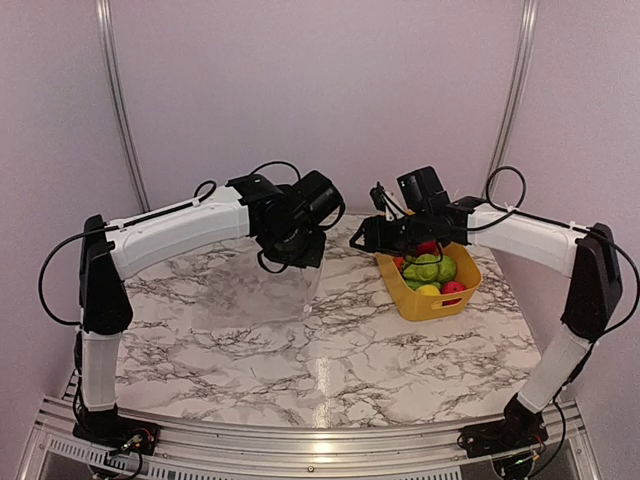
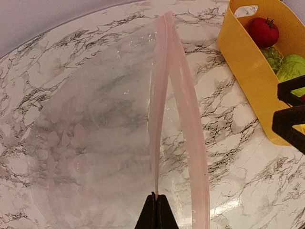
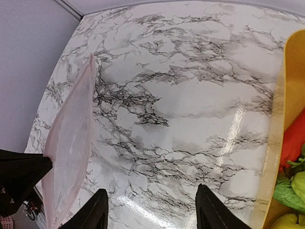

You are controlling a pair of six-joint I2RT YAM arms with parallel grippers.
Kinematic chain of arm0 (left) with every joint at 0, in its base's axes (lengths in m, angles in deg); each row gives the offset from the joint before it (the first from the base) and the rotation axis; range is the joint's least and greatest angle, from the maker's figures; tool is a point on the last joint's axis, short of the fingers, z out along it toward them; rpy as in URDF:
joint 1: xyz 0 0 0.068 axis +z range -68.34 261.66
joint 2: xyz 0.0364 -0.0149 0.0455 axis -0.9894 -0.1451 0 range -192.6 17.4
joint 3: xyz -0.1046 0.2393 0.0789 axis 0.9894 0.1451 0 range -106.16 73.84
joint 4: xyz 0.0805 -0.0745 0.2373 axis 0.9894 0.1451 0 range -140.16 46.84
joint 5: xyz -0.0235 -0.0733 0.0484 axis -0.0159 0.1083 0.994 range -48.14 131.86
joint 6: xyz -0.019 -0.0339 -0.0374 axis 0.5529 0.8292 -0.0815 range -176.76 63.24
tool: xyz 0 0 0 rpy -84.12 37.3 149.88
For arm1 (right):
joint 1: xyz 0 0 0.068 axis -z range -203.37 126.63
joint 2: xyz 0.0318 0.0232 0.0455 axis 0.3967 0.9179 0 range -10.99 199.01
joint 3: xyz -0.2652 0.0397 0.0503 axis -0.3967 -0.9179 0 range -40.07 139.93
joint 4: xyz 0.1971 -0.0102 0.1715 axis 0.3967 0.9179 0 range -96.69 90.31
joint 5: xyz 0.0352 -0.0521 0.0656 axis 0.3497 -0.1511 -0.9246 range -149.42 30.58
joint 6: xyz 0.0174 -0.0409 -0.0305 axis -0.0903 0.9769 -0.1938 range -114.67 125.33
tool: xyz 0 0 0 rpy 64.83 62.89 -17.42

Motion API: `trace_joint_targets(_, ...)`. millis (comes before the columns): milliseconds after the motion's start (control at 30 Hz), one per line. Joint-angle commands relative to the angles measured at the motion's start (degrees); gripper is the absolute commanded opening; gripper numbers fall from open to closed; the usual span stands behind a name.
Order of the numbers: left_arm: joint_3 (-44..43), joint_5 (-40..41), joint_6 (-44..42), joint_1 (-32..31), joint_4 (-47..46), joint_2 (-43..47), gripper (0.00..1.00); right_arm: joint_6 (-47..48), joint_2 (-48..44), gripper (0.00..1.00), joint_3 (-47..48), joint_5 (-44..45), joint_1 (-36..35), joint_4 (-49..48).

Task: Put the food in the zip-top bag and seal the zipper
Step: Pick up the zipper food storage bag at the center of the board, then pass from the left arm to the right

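Table (image 1: pixel 350 370): flat top, glossy white marble pattern with grey veins.
Zip-top bag (image 2: pixel 95 133): clear, thin film, softly crinkled. It spreads over the marble at 10 o'clock from the table's middle in the top view, with one corner lifted.
Zipper (image 2: pixel 158 95): narrow, pale pink, stiffer strip. In the left wrist view its long axis runs from 6 o'clock up to 12 o'clock. Its two lips are parted into a slim lens shape along the bag's 3 o'clock side, toward the basket.
Left gripper (image 2: pixel 156 212): black tips pressed together, pinching the near end of the zipper.
Basket (image 1: pixel 430 300): yellow plastic, smooth, slanted walls with a handle slot, at 3 o'clock from the bag and apart from it.
Food (image 1: pixel 430 268): glossy pieces piled in the basket, a round red one (image 2: pixel 263 31), bumpy green ones, a yellow one and a long red-orange piece (image 3: pixel 293 138).
Right gripper (image 3: pixel 152 210): black fingers spread, holding nothing, above bare marble just at 9 o'clock of the basket rim.
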Motion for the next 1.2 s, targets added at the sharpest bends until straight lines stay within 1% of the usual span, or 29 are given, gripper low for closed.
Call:
trace_joint_targets(0,-0.92,1.71,0.39,0.31,-0.63,3.05,0.0,-2.42,3.23,0.6,5.31,-6.05,-1.76,-2.67)
trace_joint_targets(67,-0.85,1.84,0.26,0.31,-0.61,3.62,0.0,-2.29,5.21,0.6,8.0,-7.49,-2.83,-2.79)
trace_joint_targets(233,1.07,2.39,0.19,0.31,-0.74,5.31,0.0,-1.97,9.77,0.6,15.38,-7.27,-5.31,-0.4)
trace_joint_targets(367,2.71,3.01,0.77,0.31,-1.57,7.26,0.0,-3.41,10.21,0.6,16.91,-7.56,-5.74,-0.62)
trace_joint_targets(467,2.69,2.95,0.77,0.31,-2.51,8.3,0.0,-4.21,11.14,0.6,17.2,-6.3,-5.74,0.92)
trace_joint_targets(733,2.52,2.63,1.85,0.4,-4.0,10.64,0.0,-5.39,15.2,0.53,20.78,-6.43,-5.75,4.14)
trace_joint_targets(767,2.59,2.45,1.97,0.4,-3.98,10.78,0.0,-5.46,15.49,0.5,20.95,-6.36,-5.76,4.04)
trace_joint_targets(833,2.73,2.49,2.14,0.4,-3.97,11.11,0.0,-5.67,16.02,0.4,21.4,-6.03,-5.78,3.95)
trace_joint_targets(867,3.0,2.9,2.23,0.4,-3.96,11.33,0.0,-6.01,16.34,0.33,21.86,-5.57,-5.82,4.25)
trace_joint_targets(933,4.05,4.12,2.94,0.59,-4.04,11.86,0.0,-6.16,16.61,0.13,23.36,-5.09,-5.8,4.45)
trace_joint_targets(967,4.74,3.55,3.23,0.88,-4.24,11.96,0.08,-6.18,16.42,0.05,23.98,-5.42,-5.87,3.91)
trace_joint_targets(1000,5.36,2.32,3.27,1.23,-4.75,11.88,0.15,-6.07,16.19,0.0,24.66,-5.14,-6.17,3.35)
trace_joint_targets(1033,5.87,0.81,3.29,1.54,-5.39,11.63,0.27,-5.76,15.99,0.0,25.41,-4.6,-6.43,3.15)
trace_joint_targets(1067,6.24,-0.63,3.24,1.89,-6.14,11.34,0.36,-5.39,16.0,0.0,26.31,-4.26,-6.71,3.18)
trace_joint_targets(1100,6.36,-2.05,2.88,1.93,-7.1,10.95,0.42,-5.12,16.29,0.0,27.2,-4.24,-6.85,3.39)
trace_joint_targets(1167,6.0,-3.64,2.19,1.98,-8.59,10.1,0.5,-5.08,17.19,0.0,28.59,-4.35,-6.97,4.08)
